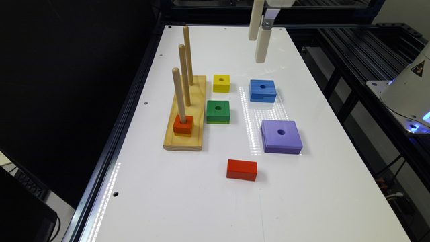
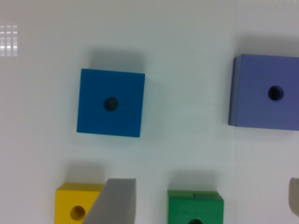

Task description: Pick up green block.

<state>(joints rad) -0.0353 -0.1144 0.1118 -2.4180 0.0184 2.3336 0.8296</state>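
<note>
One square dark-green wooden block (image 1: pixel 218 111) with a centre hole lies flat on the white table (image 1: pixel 208 208), in front of the small yellow holed block (image 1: pixel 221 83) and beside the wooden base (image 1: pixel 186 114). That base carries three dowels and one red block (image 1: pixel 183 125). One blue (image 1: pixel 262 90), one purple (image 1: pixel 281 136), one red brick (image 1: pixel 241 169). The gripper (image 1: pixel 259 42) hangs high, jaws spread. The wrist view crops the green block (image 2: pixel 195 207) at its edge.

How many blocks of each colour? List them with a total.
Red blocks: 2, one on a peg, one on the table
Yellow block: 1
Green block: 1
Blue block: 1
Purple block: 1
Total: 6
</note>
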